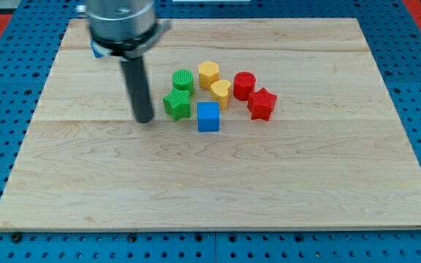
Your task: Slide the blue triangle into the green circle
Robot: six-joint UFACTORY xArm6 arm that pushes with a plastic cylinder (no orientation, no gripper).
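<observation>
My tip (145, 119) rests on the board left of the block cluster, a short way left of the green star (176, 104). The green circle (183, 79) stands just above that star. A blue block (96, 50), most likely the blue triangle, peeks out behind the arm at the view's upper left, mostly hidden by the arm's body. It lies well to the left of the green circle.
A blue cube (208, 116) sits below and right of the green star. A yellow hexagon (209, 73), a yellow heart (221, 93), a red cylinder (244, 85) and a red star (262, 104) lie to the right. The wooden board (218, 183) sits on a blue pegboard.
</observation>
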